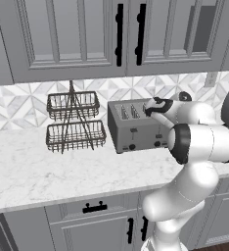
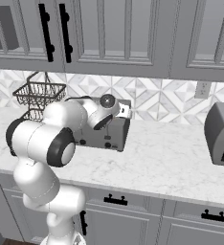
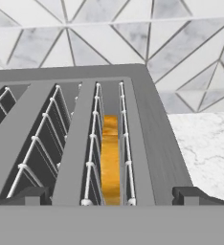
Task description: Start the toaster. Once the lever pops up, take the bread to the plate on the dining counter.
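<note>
While the arm leans over the worktop, entries run view by view.

Left base view:
- toaster (image 1: 134, 127): 1, grey box, stands on marble worktop (image 1: 48, 166) against tiled wall, just right of wire basket rack (image 1: 75, 121). Front shows 2 black levers, 2 knobs along the bottom.
- gripper (image 1: 153, 107): over toaster's top right; jaw spread hidden by the wrist, cannot tell from here.
- rack: 1, two tiers.
- upper cabinet handles: 2, black, vertical.

Right base view:
- toaster (image 2: 115, 135): right end visible, rest behind arm.
- gripper (image 2: 125, 111): pale hand at toaster's top right corner, near wall.
- second appliance (image 2: 221, 134): 1, grey, dark front opening, well apart at right edge.
- wall outlet (image 2: 202, 88): 1.

Hand view:
- bread (image 3: 111, 160): 1 slice, sunk in rightmost slot btwn wire guides; only golden crust edge shows.
- slots: 3 counted, 2 w/o bread as far as seen.
- fingertips (image 3: 189, 195): 2 dark tips, set wide, toaster's right half btwn them; holding nothing.
- handling (judgement): slice prob. light, crisp once toasted, crumbly if squeezed; pinch flat faces at the top crust edge, gentle force, lift straight up clear of wires.
- task status (judgement): bread not yet out; plate, dining counter still to reach.
</note>
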Controlling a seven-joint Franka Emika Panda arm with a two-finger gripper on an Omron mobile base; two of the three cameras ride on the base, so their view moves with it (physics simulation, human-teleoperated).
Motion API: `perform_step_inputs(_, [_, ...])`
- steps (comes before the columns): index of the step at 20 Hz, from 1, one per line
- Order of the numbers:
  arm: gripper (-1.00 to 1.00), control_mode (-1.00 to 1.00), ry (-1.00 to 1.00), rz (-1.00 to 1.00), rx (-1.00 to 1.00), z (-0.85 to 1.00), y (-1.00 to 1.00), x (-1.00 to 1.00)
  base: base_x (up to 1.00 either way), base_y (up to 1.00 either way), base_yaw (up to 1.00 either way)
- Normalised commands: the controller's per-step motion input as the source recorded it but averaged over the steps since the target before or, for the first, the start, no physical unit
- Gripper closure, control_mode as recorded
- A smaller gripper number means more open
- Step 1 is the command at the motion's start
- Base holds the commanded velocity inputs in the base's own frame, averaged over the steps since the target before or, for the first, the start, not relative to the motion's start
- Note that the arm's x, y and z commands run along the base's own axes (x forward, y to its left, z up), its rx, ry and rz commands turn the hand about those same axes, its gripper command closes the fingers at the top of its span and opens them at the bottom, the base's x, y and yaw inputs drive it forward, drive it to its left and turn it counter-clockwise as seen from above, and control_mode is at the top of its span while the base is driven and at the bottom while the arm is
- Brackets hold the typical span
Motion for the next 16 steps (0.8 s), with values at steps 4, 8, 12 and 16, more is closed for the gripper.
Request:
perform_step_inputs(4, [-1.00, -1.00, 0.00, 0.00, 0.00, 0.00, 0.00, 0.00, 0.00, 0.00, 0.00])
perform_step_inputs(8, [-1.00, -1.00, 0.00, 0.00, 0.00, 0.00, 0.00, 0.00, 0.00, 0.00, 0.00])
perform_step_inputs(12, [-1.00, -1.00, 0.00, 0.00, 0.00, 0.00, 0.00, 0.00, 0.00, 0.00, 0.00])
perform_step_inputs(16, [-1.00, -1.00, 0.00, 0.00, 0.00, 0.00, 0.00, 0.00, 0.00, 0.00, 0.00])
